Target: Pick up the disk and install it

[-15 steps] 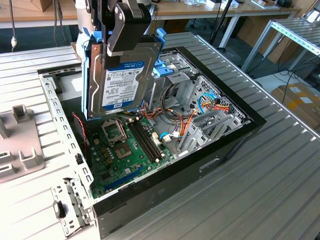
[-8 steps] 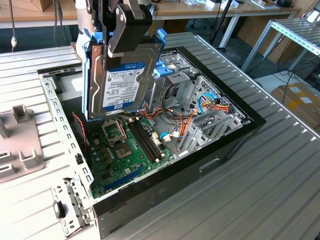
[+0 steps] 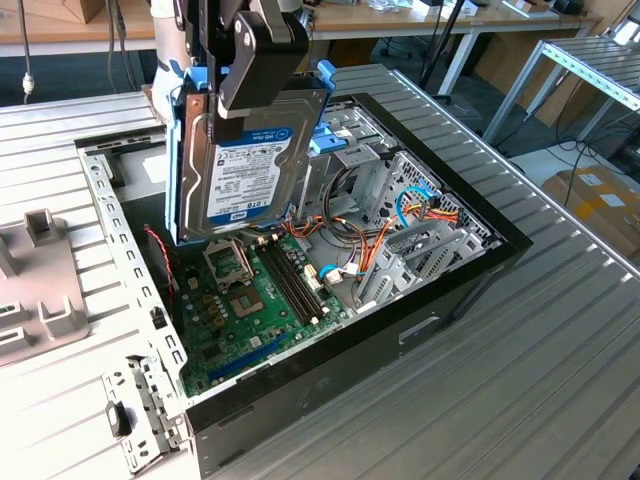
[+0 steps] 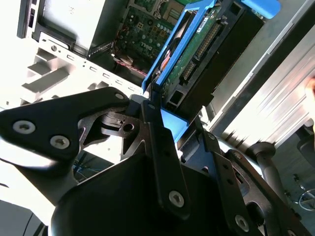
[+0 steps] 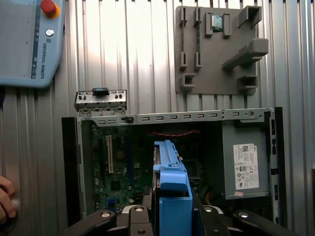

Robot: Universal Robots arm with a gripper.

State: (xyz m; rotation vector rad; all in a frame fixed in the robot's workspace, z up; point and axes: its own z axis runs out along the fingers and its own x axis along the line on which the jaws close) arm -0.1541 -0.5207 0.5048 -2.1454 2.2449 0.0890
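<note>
gripper (image 3: 262,70) clenched on the disk (image 3: 250,160), black fingers pinching its upper end. the drive hangs roughly upright, slightly tilted, with its label face toward the exterior camera. it is clear of everything, in the air above the open computer case (image 3: 400,340), over the motherboard (image 3: 240,310), with the drive cage (image 3: 345,165) just beside it on the exterior view's right. not seated in any bay yet. blue carrier rails (image 3: 185,160) run along the drive's edges, and the first wrist view looks down the rail into the case, power supply (image 5: 243,162) off to one side. handling guess: rigid metal body, fairly heavy for its size, smooth sides so it could slip if the pinch is loose. it looks shock-sensitive, and the second wrist view shows bare circuit board and connector pins on the back. best held across the side edges or rails, not on the board or pins.
</note>
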